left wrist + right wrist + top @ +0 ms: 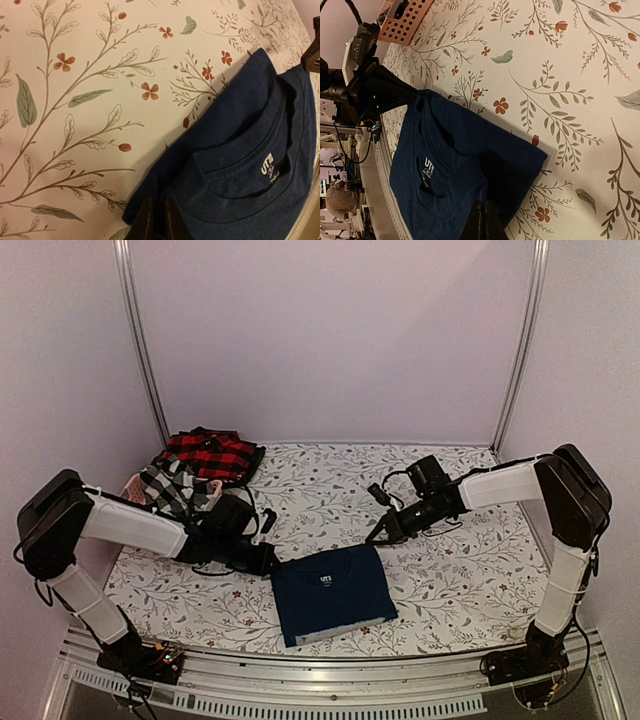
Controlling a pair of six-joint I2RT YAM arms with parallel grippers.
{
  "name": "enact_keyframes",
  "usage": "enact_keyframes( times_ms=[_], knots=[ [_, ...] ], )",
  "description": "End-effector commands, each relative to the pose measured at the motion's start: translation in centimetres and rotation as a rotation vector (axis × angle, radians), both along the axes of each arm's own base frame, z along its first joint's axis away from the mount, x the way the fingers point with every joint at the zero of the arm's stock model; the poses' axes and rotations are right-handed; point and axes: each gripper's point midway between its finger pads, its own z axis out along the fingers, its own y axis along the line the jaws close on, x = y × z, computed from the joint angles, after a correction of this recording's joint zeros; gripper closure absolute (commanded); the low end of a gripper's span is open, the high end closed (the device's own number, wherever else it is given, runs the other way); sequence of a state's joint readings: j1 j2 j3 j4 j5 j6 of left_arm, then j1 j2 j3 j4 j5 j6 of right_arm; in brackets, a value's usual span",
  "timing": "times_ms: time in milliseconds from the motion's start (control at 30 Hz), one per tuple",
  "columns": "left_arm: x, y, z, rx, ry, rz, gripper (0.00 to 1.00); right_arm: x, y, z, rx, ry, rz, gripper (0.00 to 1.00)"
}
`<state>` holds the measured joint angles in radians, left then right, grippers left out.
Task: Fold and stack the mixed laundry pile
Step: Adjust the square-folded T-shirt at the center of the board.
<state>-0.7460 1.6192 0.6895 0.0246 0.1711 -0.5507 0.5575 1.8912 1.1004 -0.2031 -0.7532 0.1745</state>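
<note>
A folded navy blue T-shirt (333, 590) with a white neck label lies flat at the front middle of the table. My left gripper (266, 562) is at its far left corner. In the left wrist view (159, 222) its jaws are closed to a narrow slit with navy cloth (240, 150) between them. My right gripper (380, 534) is at the shirt's far right corner. In the right wrist view (484, 222) it is shut on the shirt's cloth. The red-and-black plaid piece (212, 452) and the black-and-white checked shirt (172, 488) are piled at the back left. The black lettered garment is out of view.
A pink slotted basket (131, 484) sits under the pile at the left edge and also shows in the right wrist view (406, 20). The flowered table cover (450, 570) runs to the metal front rail (330, 670). Walls close in the back and sides.
</note>
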Motion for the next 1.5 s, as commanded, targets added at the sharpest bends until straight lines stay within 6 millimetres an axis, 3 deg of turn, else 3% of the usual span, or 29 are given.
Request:
enact_keyframes(
  times_ms=[0, 200, 400, 633, 800, 833, 933, 1000, 1067, 1200, 1300, 1400, 1467],
  knots=[
    [0.3, -0.6, 2.3, -0.037, -0.056, -0.01, 1.0, -0.1, 0.4, 0.1, 0.001, -0.008, 0.016, 1.0],
    [0.0, 0.4, 3.2, -0.029, -0.081, 0.021, 1.0, 0.2, 0.5, 0.4, 0.005, -0.018, 0.016, 1.0],
    [-1.0, 1.9, 0.9, 0.035, -0.017, 0.046, 1.0, 0.9, 0.8, 0.0, -0.004, -0.031, 0.012, 1.0],
    [-1.1, 2.9, -1.3, 0.093, 0.015, 0.083, 1.0, 1.6, 1.8, -1.9, -0.045, -0.037, 0.02, 1.0],
    [-0.9, 4.4, -1.9, 0.149, 0.007, 0.136, 1.0, 2.3, 1.6, -4.8, -0.104, -0.027, 0.008, 1.0],
    [-1.1, 4.5, -2.1, 0.157, 0.017, 0.137, 0.95, 2.4, 1.7, -5.4, -0.111, -0.02, 0.008, 1.0],
    [-1.3, 4.4, -2.3, 0.155, 0.033, 0.138, 0.59, 1.9, 1.9, -6.9, -0.127, 0.006, 0.018, 1.0],
    [-1.4, 4.3, -1.8, 0.133, 0.035, 0.152, 0.48, 1.6, 1.9, -7.6, -0.137, 0.021, 0.018, 1.0],
    [-1.6, 4.4, -1.3, 0.117, 0.042, 0.172, 0.44, 1.4, 1.7, -7.7, -0.141, 0.026, 0.016, 1.0],
    [-2.9, 4.3, -1.0, 0.048, 0.108, 0.204, 0.44, 1.3, 1.5, -7.2, -0.141, 0.018, 0.011, 1.0],
    [-3.9, 3.5, -1.7, -0.009, 0.156, 0.184, 0.51, 1.3, 1.5, -6.9, -0.142, 0.013, 0.007, 1.0],
    [-3.2, 2.1, -1.7, -0.056, 0.139, 0.154, 0.6, 1.3, 1.3, -6.7, -0.147, 0.008, -0.004, 1.0],
    [-2.2, 1.6, -1.7, -0.052, 0.113, 0.146, 0.72, 1.5, 0.9, -6.7, -0.152, 0.007, -0.018, 1.0]
  ],
)
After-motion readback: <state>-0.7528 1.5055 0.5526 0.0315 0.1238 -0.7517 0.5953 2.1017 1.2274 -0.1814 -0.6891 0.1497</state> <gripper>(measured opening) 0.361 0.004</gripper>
